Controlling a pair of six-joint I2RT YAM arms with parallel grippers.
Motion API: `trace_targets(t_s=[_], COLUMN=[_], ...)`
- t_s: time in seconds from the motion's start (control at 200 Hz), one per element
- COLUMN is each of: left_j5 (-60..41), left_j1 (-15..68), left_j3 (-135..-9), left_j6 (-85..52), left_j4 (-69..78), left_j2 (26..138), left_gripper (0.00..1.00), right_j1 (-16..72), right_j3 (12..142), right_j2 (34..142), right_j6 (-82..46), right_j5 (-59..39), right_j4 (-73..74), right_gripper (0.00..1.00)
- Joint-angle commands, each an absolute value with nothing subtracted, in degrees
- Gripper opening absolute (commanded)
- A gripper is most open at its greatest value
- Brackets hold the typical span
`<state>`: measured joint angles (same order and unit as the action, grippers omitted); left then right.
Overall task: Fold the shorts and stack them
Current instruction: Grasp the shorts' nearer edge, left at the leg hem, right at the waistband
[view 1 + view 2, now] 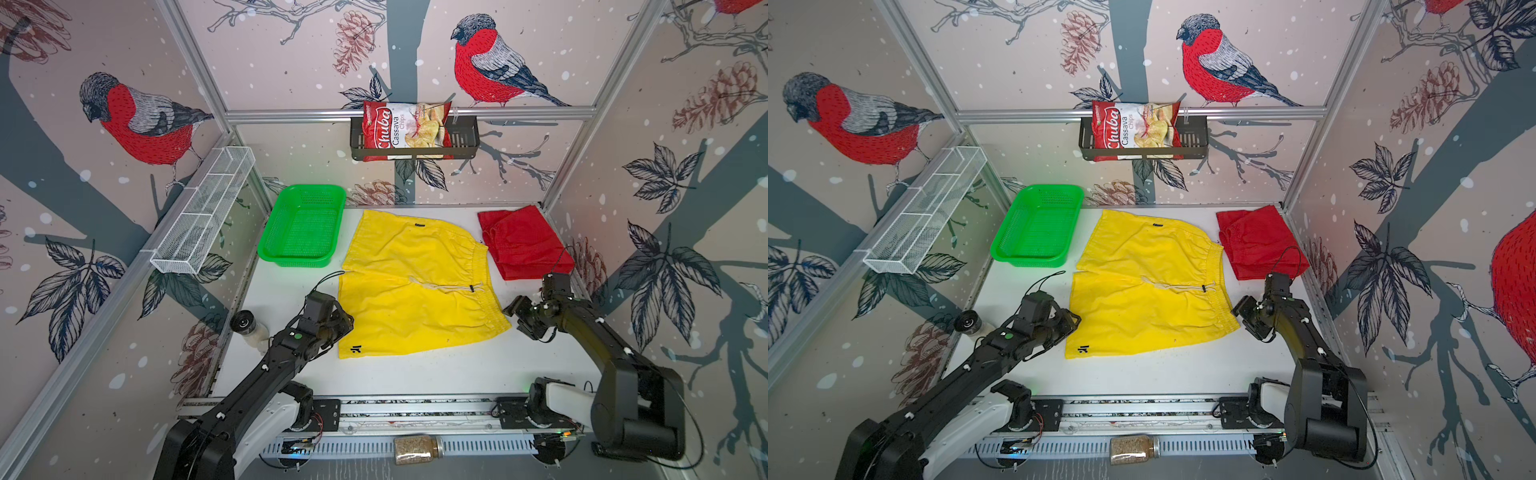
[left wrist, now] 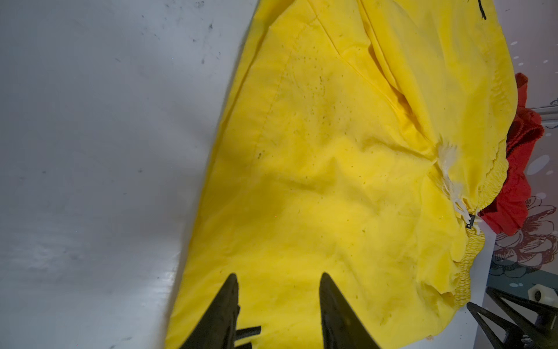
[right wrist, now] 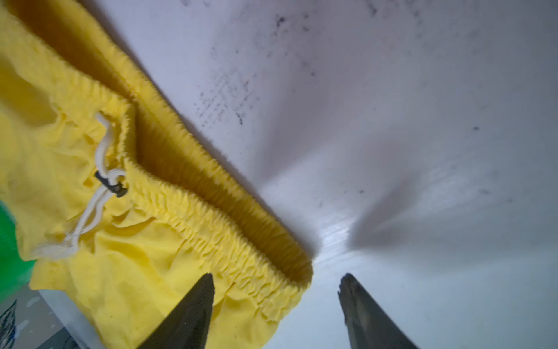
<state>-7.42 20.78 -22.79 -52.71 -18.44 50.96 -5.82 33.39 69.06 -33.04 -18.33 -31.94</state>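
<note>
Bird-papered walls [image 1: 291, 62] enclose a scuffed white table [image 1: 415, 374]; left and right jaws gape empty beside yellow shorts [image 1: 415, 282].

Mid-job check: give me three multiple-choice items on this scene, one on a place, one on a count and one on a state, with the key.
1. Where on the table do the red shorts lie?
A. Near left corner
B. Far right corner
C. Dead centre

2. How many pairs of shorts are in view?
A. One
B. Two
C. Three

3. What state are the yellow shorts in?
A. Spread out flat, unfolded
B. Folded in half
C. Rolled into a ball

Key
1 B: in both top views they sit in the far right corner, just past the yellow pair's waistband.
2 B: only one red pair and one yellow pair show.
3 A: both legs lie open on the table, and the left gripper and right gripper stand open at its edges.
</note>
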Motion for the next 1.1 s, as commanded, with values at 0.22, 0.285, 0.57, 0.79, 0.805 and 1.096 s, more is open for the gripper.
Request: trace_targets(t_s=[0.22,0.285,0.57,0.79,0.805,1.096], left_j5=[-7.35,-6.7,-0.85,1.08,1.12,-5.0], left_j1=[20.83,20.82,19.49,15.34,15.22,15.11], left_j3=[-22.34,-21.96,-18.92,-22.98,-23.78,-35.08], left_j6=[-51.59,-52.18,-55.67,-51.63,-51.15,-58.19], left_j4=[-18.02,-17.94,-15.23,-17.88,-18.64,-32.99], left_j2=[52.84,54.01,60.56,62.42,62.36,56.94], left_gripper=[0.44,0.45,0.43,0.44,0.45,0.55], right_j1=[-0.22,0.16,3.37,9.06,9.27,10.87], right_j3=[31.2,31.11,28.14,25.58,25.5,27.79], right_j2=[76.68,77.55,70.89,67.05,66.8,65.84], right_j6=[-36.08,-36.04,-41.33,-48.65,-48.9,-49.71], right_j5=[-15.03,-14.42,-15.39,-16.28,-16.22,-14.95], right_j4=[-26.69,-26.41,-25.12,-20.75,-20.62,-21.08], right_gripper=[0.47,0.3,0.12,0.08,0.08,0.07])
